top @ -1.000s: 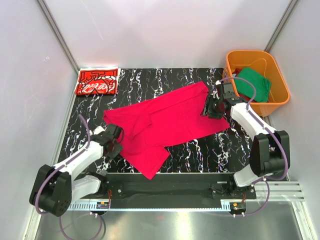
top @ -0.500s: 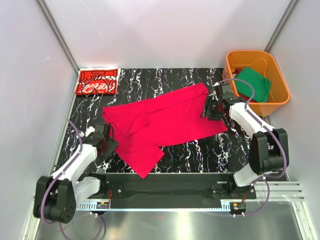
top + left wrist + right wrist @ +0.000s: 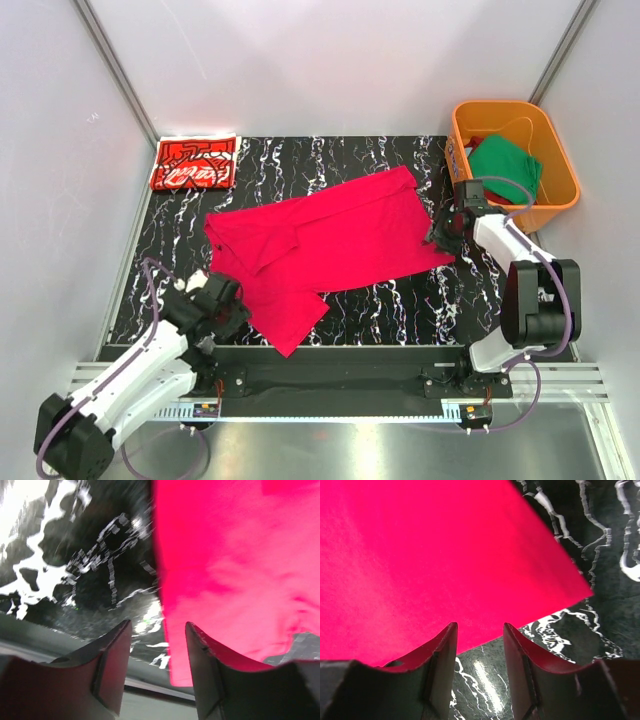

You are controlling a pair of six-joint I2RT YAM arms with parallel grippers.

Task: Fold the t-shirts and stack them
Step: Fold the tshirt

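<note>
A plain crimson-red t-shirt [image 3: 330, 240] lies spread and partly rumpled across the middle of the black marbled table [image 3: 380, 305]. A red t-shirt with white line print [image 3: 195, 163] sits folded at the back left corner. A green t-shirt [image 3: 507, 168] lies in the orange tub. My left gripper [image 3: 222, 305] stands open just left of the crimson shirt's near flap; in the left wrist view [image 3: 157, 625] the shirt's edge [image 3: 235, 565] runs under the gap, ungripped. My right gripper [image 3: 441, 232] is open at the shirt's right edge; the right wrist view [image 3: 479, 626] shows the hem [image 3: 435, 555] just beyond the fingertips.
The orange plastic tub [image 3: 555, 195] stands at the back right, close behind the right arm. White walls enclose the table on three sides. A black rail [image 3: 330, 365] with both arm bases runs along the near edge.
The left gripper opened, let go of the shirt's left side and drew back toward the near edge. The right gripper slid right, off the cloth to its right edge.
</note>
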